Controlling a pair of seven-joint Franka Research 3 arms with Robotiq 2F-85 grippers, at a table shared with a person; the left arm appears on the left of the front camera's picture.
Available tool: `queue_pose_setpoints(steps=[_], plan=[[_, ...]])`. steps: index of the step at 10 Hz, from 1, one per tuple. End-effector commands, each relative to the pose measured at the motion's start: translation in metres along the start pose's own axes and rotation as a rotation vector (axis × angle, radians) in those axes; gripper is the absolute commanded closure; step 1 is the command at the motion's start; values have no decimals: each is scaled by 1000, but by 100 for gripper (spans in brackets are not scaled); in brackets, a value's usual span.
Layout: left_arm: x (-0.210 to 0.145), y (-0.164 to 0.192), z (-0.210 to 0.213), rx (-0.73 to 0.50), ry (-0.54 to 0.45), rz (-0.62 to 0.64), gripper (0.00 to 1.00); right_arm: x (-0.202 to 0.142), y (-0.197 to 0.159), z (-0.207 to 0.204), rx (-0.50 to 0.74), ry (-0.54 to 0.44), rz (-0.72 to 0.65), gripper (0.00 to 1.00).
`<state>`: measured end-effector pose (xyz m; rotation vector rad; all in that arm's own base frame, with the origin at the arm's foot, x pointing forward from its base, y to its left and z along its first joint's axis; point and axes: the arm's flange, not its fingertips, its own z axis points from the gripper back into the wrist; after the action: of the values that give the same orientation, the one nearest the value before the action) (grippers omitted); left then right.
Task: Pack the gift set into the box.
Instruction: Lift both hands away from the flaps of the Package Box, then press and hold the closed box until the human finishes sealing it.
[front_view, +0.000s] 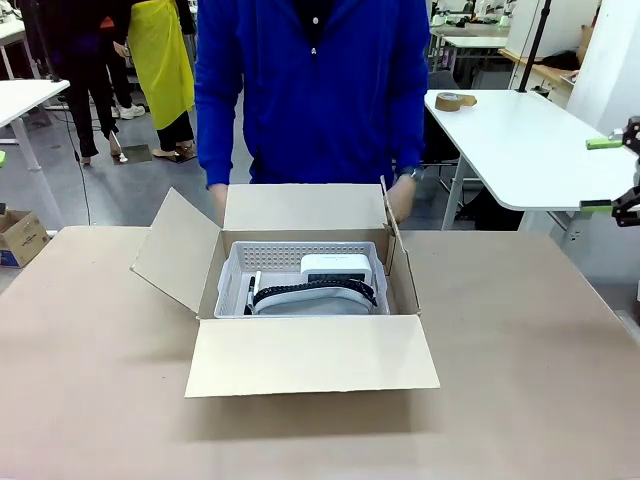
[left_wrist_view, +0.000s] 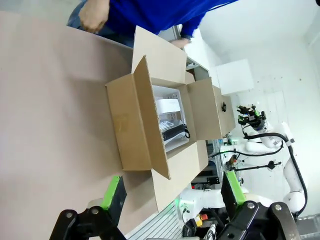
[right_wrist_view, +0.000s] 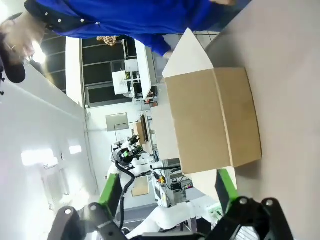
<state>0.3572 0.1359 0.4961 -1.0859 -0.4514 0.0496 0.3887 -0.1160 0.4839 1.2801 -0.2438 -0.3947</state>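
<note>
Right gripper (front_view: 599, 175) hangs at the front view's right edge, jaws apart. The carton (front_view: 300, 355) sits mid-table (front_view: 80, 350), flaps open, holding the basket (front_view: 240, 265) (white boxy item (front_view: 335, 266) and grey pouch (front_view: 310, 298) inside). In the left wrist view, the left gripper (left_wrist_view: 172, 192) is spread wide and empty, short of the carton. In the right wrist view, the jaws gape likewise, facing the carton's plain side.

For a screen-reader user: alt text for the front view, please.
An open box on the table holds a basket with a white item and grey pouch. A person in blue stands behind, hands by its far flap.
</note>
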Motion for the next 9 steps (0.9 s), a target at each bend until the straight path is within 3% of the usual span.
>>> queue_pose_setpoints(steps=[1,9], plan=[[-5,1,3,3,10,10,0,-1,-9,5,-17,-15,-29,0],[-5,1,3,3,10,10,0,-1,-9,5,-17,-15,-29,0]])
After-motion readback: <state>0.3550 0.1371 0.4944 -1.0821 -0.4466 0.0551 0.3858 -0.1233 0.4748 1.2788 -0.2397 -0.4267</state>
